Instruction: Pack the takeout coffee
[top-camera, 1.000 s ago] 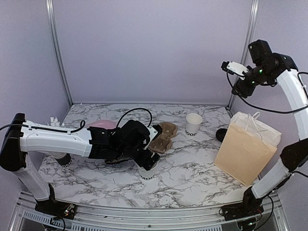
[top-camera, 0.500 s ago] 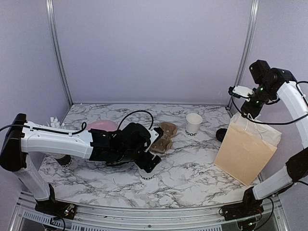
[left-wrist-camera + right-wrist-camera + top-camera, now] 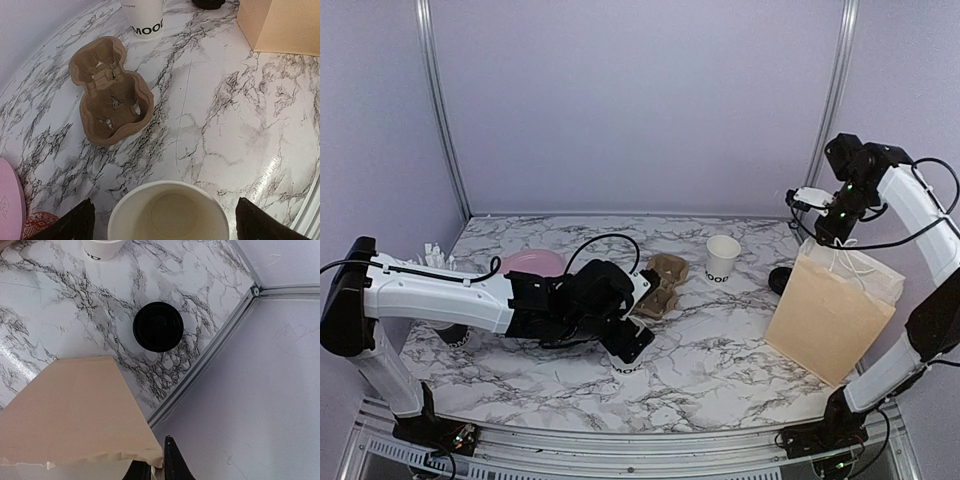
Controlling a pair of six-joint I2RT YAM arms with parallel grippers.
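Paper cup [image 3: 168,215] at 6 o'clock squashes easily: close your wide left jaws softly on its sides; right jaws pinch the bag [image 3: 65,405].

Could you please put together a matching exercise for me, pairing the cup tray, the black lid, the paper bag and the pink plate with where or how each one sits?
Things:
1. cup tray
2. black lid
3. paper bag
4. pink plate

Places or states:
A. standing upright on the right side of the table
B. lying flat near the back right corner
C. on the left, partly hidden
D. lying with both sockets empty

Right pairs: 1-D, 2-B, 3-A, 4-C.
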